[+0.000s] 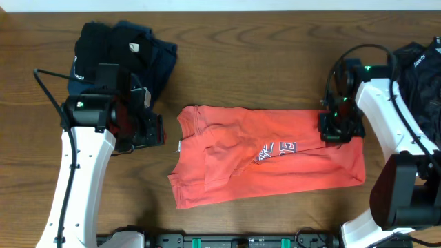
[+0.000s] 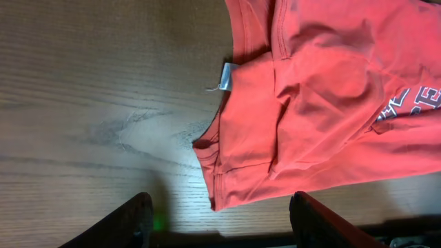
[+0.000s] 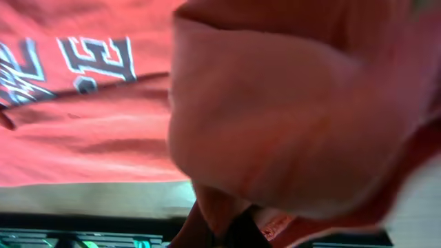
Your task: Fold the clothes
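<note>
1. Roughly at the centre of the wooden table (image 1: 241,55) lies the orange-red T-shirt (image 1: 227,165). It is rumpled and partly doubled over itself, and in the overhead view its long side runs from 9 o'clock to 3 o'clock.
2. Its navy-and-white lettering (image 1: 275,149) shows face up, just to the 3 o'clock side of the shirt's middle. A small white tag (image 1: 178,145) sticks out at the 9 o'clock edge.
3. The right gripper (image 1: 337,133) sits on the shirt's 3 o'clock end, near the 2 o'clock corner, clenched on a bunch of the orange cloth. The right wrist view is filled with that gathered cloth close to the camera, with the lettering beyond it at 10 o'clock.
4. The left gripper (image 1: 160,131) is over bare wood just beside the shirt's 9 o'clock edge, released, with no cloth between its jaws. In the left wrist view its two fingers (image 2: 131,224) stand wide apart at 6 o'clock, and the shirt's edge and tag lie ahead toward 1 o'clock.
5. A dark pile (image 1: 124,48) of black and navy clothes rests at the table's 10 o'clock, apart from the shirt.
6. Another dark garment (image 1: 420,69) lies at the 2 o'clock edge, partly cut off by the frame.
</note>
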Controlling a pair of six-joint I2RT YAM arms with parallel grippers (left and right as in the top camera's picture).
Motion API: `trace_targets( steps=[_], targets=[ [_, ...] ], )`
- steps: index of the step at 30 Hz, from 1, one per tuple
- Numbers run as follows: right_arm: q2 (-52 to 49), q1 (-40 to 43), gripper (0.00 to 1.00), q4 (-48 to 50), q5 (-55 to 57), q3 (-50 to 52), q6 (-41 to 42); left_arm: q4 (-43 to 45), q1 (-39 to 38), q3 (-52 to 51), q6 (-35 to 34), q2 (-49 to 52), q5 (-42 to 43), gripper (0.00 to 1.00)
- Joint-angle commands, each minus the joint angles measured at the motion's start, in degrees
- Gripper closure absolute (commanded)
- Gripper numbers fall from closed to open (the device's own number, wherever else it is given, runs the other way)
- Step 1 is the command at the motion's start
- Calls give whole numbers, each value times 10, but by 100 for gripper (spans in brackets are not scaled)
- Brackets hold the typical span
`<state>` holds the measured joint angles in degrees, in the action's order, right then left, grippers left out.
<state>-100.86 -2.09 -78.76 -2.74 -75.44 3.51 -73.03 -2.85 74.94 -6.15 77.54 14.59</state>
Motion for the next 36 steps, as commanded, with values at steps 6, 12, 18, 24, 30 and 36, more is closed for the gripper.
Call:
trace_targets(
  steps=[6, 12, 18, 24, 30, 36],
  targets=[
    [9, -41, 78, 3, -25, 16, 15, 6, -1, 2, 5, -5, -5, 35],
    [52, -5, 58, 63, -83, 15, 21, 7, -1, 2, 5, -5, -5, 34],
    [62, 101, 84, 120, -115, 21, 47, 10, -1, 2, 5, -5, -5, 34],
    [47, 147, 88, 221, -115, 89, 79, 18, -1, 2, 5, -5, -5, 34],
    [37, 145, 90, 304, -119, 161, 98, 18, -1, 2, 5, -5, -5, 34],
    [39, 144, 99, 226, -240, 183, 51, 18, -1, 2, 5, -5, -5, 34]
  ],
)
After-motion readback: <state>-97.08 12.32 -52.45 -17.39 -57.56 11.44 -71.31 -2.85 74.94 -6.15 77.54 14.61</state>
